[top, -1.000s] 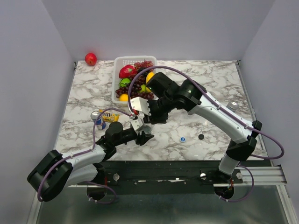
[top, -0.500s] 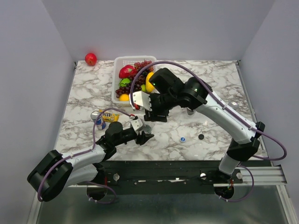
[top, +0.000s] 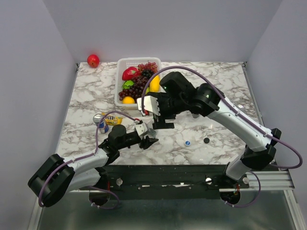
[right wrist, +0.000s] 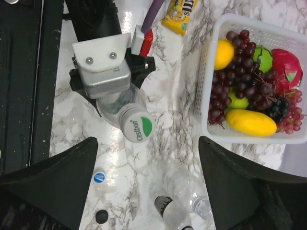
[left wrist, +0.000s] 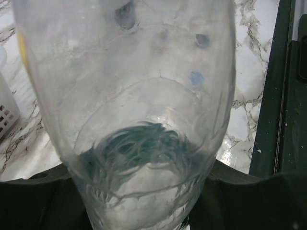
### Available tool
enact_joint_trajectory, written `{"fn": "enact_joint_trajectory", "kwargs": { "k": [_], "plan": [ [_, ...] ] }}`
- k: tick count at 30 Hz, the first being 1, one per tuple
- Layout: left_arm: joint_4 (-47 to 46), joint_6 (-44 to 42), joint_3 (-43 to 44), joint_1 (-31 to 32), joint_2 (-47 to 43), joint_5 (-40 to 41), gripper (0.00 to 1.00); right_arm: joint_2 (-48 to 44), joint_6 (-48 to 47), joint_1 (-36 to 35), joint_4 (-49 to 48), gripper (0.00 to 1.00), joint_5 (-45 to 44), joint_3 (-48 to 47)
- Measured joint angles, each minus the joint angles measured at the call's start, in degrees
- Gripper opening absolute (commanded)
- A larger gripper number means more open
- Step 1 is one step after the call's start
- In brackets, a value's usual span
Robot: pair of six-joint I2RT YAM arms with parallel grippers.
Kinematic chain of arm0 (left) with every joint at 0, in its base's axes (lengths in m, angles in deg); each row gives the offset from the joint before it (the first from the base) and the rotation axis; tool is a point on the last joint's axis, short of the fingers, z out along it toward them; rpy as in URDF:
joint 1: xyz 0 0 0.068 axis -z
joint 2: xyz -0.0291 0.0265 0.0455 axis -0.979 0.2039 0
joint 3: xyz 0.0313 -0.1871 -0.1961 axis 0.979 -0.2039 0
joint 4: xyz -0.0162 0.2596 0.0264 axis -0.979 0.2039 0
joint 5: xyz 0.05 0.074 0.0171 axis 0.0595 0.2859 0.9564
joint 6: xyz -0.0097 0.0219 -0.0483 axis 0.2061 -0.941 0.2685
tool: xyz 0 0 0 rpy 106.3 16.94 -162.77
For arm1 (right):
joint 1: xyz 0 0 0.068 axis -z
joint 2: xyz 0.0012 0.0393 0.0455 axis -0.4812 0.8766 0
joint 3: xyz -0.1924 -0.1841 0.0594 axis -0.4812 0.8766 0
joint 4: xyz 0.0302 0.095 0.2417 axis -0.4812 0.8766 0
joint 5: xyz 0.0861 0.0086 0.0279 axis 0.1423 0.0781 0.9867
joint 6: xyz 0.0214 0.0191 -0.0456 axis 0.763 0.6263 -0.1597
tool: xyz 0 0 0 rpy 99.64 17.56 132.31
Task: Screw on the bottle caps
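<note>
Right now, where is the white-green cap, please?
Right wrist view, centre: the white-green cap sits atop the clear bottle in the left gripper, left of the fruit basket.

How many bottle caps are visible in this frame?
3. A white-green round plastic cap sits atop the clear plastic bottle held in the left pincer; a tiny blue plastic cap and a tiny black plastic cap lie on the marble table. Others may be hidden.
</note>
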Motion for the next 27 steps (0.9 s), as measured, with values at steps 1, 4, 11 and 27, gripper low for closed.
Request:
{"fn": "enact_joint_trajectory", "kwargs": {
  "k": [1, 4, 11, 27],
  "plan": [
    [0.11, -0.11, 0.07, 0.00, 0.00, -0.11, 0.00, 0.72, -0.63, 0.00, -0.42, 0.93, 0.46, 0.00],
    [0.61, -0.26, 0.22, 0.00, 0.07, -0.48, 0.00, 2.51, -2.75, 0.02, -0.57, 0.93, 2.38, 0.00],
    [1.46, -0.39, 0.24, -0.11, 0.15, -0.87, 0.00, 2.99, -7.23, 0.02, -0.20, 0.93, 6.93, 1.60],
    [1.36, 0.63, 1.09, -1.18, 0.15, -0.92, 0.00, 3.04, -10.19, 0.04, 2.73, 0.89, 7.23, 3.02]
  ]
}}
